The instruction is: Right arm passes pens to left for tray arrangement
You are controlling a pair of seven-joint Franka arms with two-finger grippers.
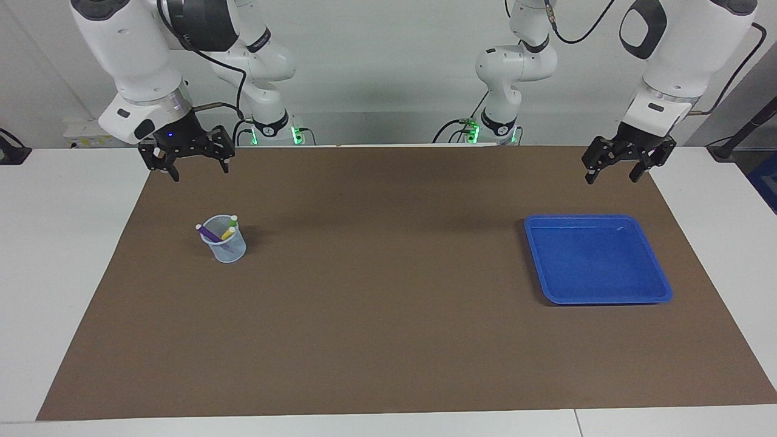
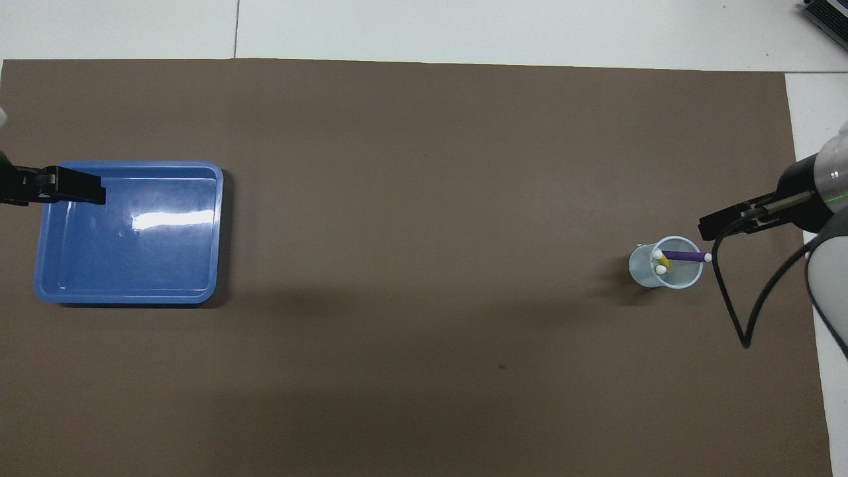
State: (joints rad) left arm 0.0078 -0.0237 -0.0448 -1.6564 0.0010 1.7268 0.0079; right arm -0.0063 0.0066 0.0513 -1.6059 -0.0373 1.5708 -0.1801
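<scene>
Standing in the mesh cup [image 1: 224,240] at the right arm's end, the pens [image 1: 217,229] lie toward five o'clock of the empty, spread right gripper [image 1: 195,169] in the facing view (left gripper [image 1: 612,170] likewise unclenched, waits near the tray [image 1: 598,259]).

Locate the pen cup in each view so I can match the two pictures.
Facing view: the cup stands on the brown mat, in the picture's left half, below the right gripper.
Overhead view: the cup is at the picture's right side.
Shared landmark: the blue tray, at the left arm's end.
</scene>
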